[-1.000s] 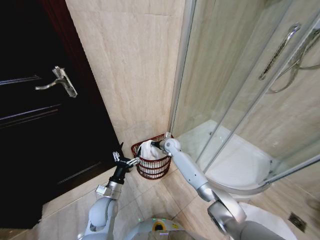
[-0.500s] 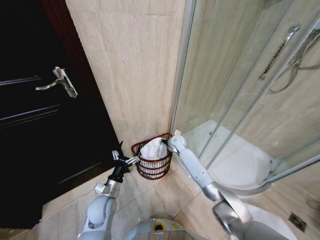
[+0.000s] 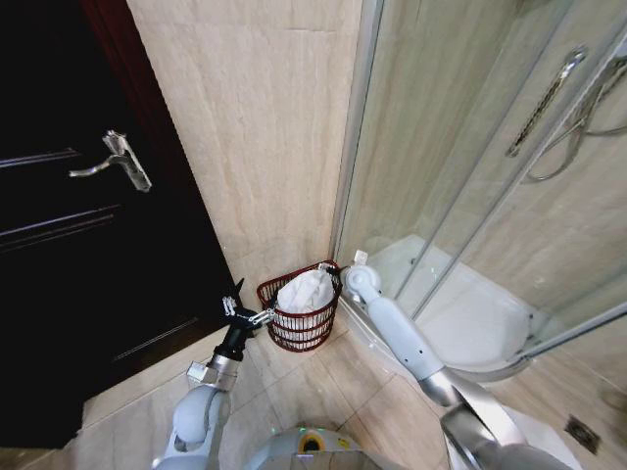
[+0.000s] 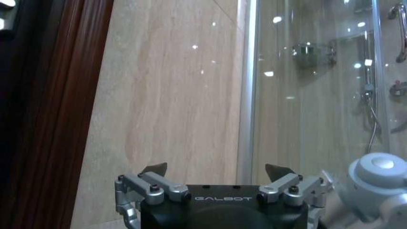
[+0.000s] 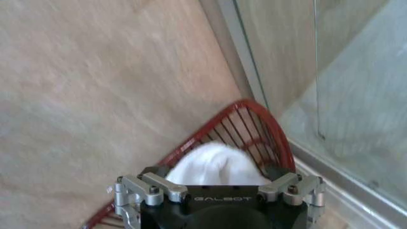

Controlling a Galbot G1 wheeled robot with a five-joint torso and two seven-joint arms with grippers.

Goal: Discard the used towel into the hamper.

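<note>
the towel (image 3: 306, 291) lay heaped white inside the hamper (image 3: 299, 328), which stood on the tiled floor (image 3: 294, 387) in the corner where the beige stone wall (image 3: 255, 127) met the metal frame of the glass shower enclosure (image 3: 470, 166). in the head view a dark wooden door (image 3: 69, 245) with a silver lever handle (image 3: 118, 162) was on the left, and the white shower tray (image 3: 460, 313) lay behind the glass. the left gripper (image 3: 243, 315) hovered just beside the hamper's left rim, fingers spread apart and holding nothing. the right gripper (image 3: 338, 279) was at the hamper's right rim, close to the towel; whether its fingers were parted could not be told from this view.

in the left wrist view the left gripper (image 4: 216, 168) showed its two dark fingertips well apart, with the veined stone wall and the door's reddish frame (image 4: 70, 109) beyond. the shower glass reflected chrome fittings, and the right arm's rounded white joint (image 4: 378, 174) appeared at the edge.

in the right wrist view the right gripper (image 5: 216, 171) had its fingers set wide, with the towel (image 5: 216, 164) bulging between them but not pinched. the hamper's red wire rim (image 5: 264, 124) curved just beyond, against the wall and the shower's frame.
</note>
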